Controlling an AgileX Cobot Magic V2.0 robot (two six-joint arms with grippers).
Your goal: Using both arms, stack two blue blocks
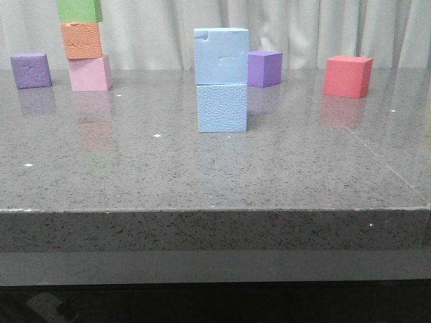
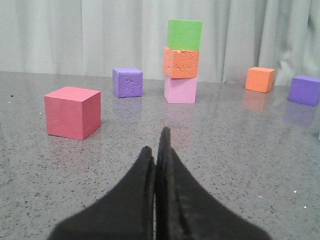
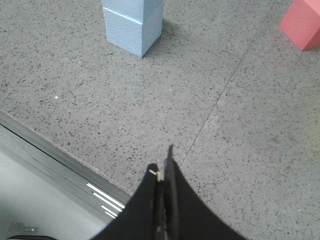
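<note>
Blue blocks, two pale sky-blue foam cubes, stand stacked near the middle of the grey speckled stone table (image 1: 283, 168). The upper blue cube (image 1: 221, 56), with indented marks on its front face, sits flat on the lower pebbled blue cube (image 1: 222, 108), edges roughly flush.

In the front view, with the stack as the clock's centre, a purple foam cube (image 1: 264, 68) sits just beside the stack at about 1 o'clock, partly behind it. A red foam cube (image 1: 348, 76) lies well apart toward 2 o'clock. Toward 10 o'clock rises a three-cube tower: a pink foam cube (image 1: 90, 73) at the base, an orange foam cube (image 1: 81, 40) on it, and a green foam cube (image 1: 79, 10) on top. A second purple cube with a dented face (image 1: 31, 70) stands just beyond the tower, farther out at 10 o'clock.

Neither arm shows in the front view. In its wrist view, the left black gripper (image 2: 157, 150) has its claw-like fingers pressed together with nothing between them, low over bare tabletop and facing the tower. The right black gripper (image 3: 165, 167) is likewise closed and empty, near the table's front edge, well apart from the blue stack.
</note>
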